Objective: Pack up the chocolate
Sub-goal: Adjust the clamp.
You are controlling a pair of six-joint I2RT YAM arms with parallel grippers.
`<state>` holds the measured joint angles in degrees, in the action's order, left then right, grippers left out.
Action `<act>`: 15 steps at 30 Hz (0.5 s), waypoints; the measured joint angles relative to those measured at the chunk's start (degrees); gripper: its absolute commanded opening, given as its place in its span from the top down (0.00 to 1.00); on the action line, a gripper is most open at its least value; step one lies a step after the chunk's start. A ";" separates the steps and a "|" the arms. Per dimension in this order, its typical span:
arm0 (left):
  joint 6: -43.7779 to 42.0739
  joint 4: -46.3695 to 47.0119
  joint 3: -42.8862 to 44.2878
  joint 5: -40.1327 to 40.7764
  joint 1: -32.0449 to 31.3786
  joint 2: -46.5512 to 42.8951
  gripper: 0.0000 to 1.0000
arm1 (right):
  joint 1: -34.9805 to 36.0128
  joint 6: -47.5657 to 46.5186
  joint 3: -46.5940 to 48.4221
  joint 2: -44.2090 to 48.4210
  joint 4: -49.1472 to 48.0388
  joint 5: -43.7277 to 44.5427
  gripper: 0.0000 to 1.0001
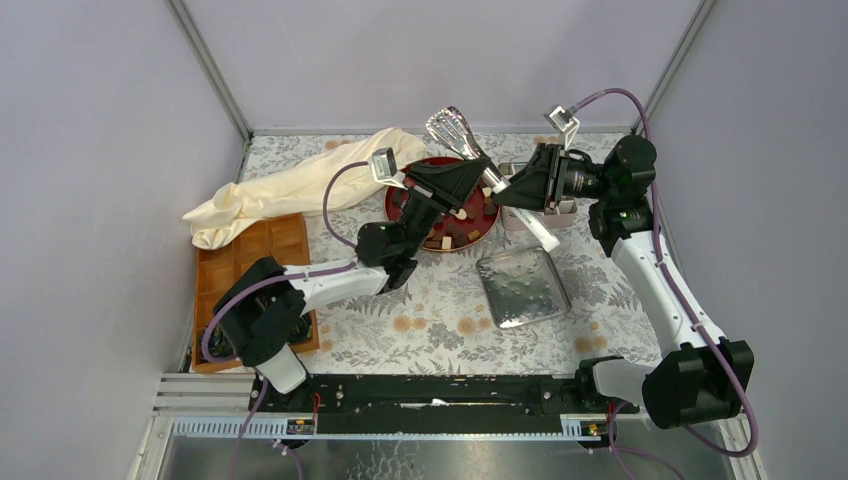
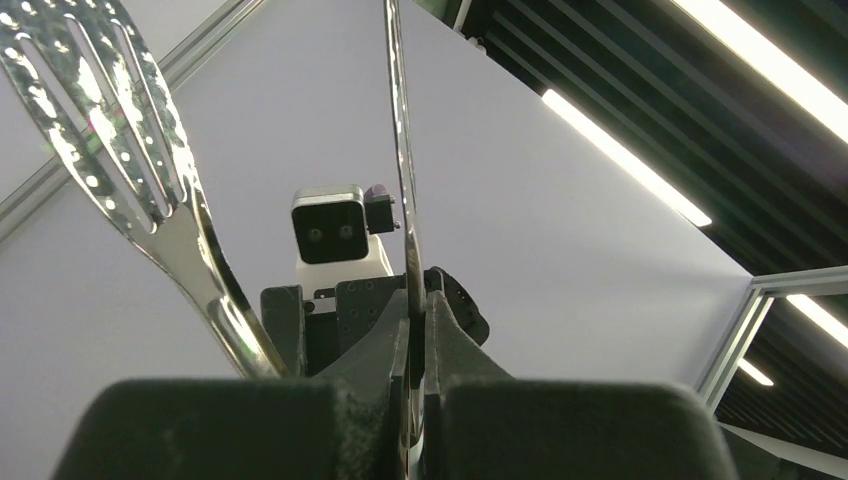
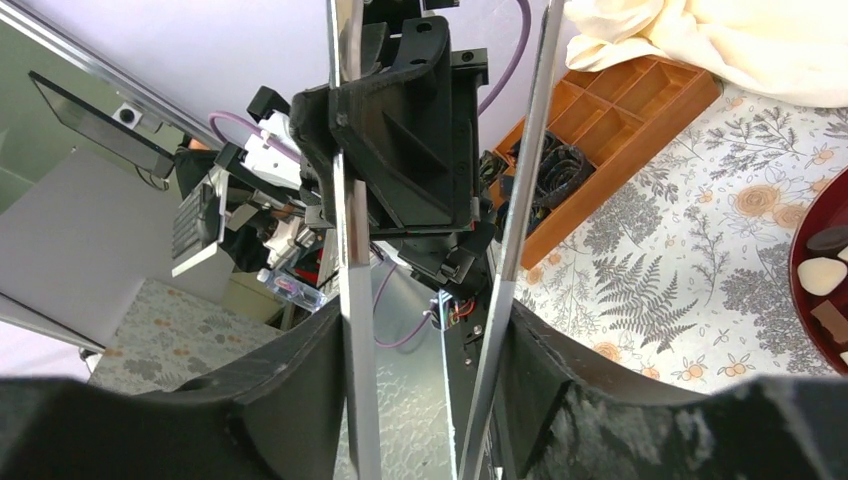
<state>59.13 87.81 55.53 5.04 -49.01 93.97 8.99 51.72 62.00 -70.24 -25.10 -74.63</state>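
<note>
Tongs (image 2: 120, 150) mid-handover: left hand (image 2: 418, 325) pinched tight on one arm, right hand (image 3: 425, 345) wrapped round both, pads apart, probably to squeeze them for grabbing chocolate (image 3: 822, 275).

Pale lilac walls (image 1: 100, 120), ceiling striplights (image 2: 625, 150)

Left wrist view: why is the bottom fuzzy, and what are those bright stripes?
Left wrist view: the left gripper sits too close to focus; the stripes are ceiling lights; the tongs show glare. Right wrist view: the right gripper blurs likewise.
</note>
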 measured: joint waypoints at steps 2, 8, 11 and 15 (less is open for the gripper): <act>0.37 -0.04 0.00 -0.04 0.15 0.17 1.00 | 0.02 -0.31 0.17 0.00 0.00 -0.11 0.46; 1.38 0.07 0.00 0.02 0.28 0.26 0.67 | 0.13 -0.85 1.03 -0.02 0.94 -0.48 0.45; 2.08 0.48 0.00 0.28 0.26 0.24 0.46 | 0.31 -0.96 1.25 -0.24 1.64 -0.50 0.45; 2.58 0.98 -0.68 0.66 0.31 0.00 0.21 | 0.33 -0.96 1.27 -1.11 2.56 -0.48 0.44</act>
<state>61.71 88.79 54.85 5.69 -48.71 93.97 9.32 50.76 63.26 -71.35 -22.55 -75.11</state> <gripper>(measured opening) 0.664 0.561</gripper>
